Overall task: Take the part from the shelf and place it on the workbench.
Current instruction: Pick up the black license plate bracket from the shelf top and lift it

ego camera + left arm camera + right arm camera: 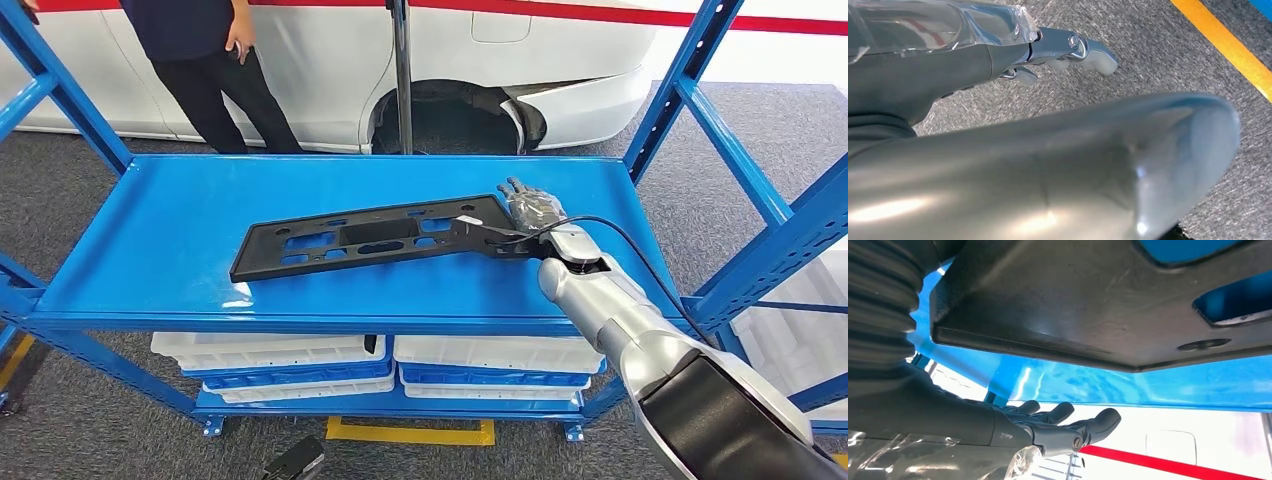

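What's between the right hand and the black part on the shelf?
Nothing visible. The right hand is at the black part's right end on the blue shelf, fingers extended and not closed; whether it touches is unclear.

White car body (560,60) stands behind the rack. A person (205,60) stands beside it. White trays (270,352) are stacked on the lower level. Yellow floor line (410,432) runs below.

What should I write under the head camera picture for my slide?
Robot's right hand reaches the end of a black part on the blue shelf.
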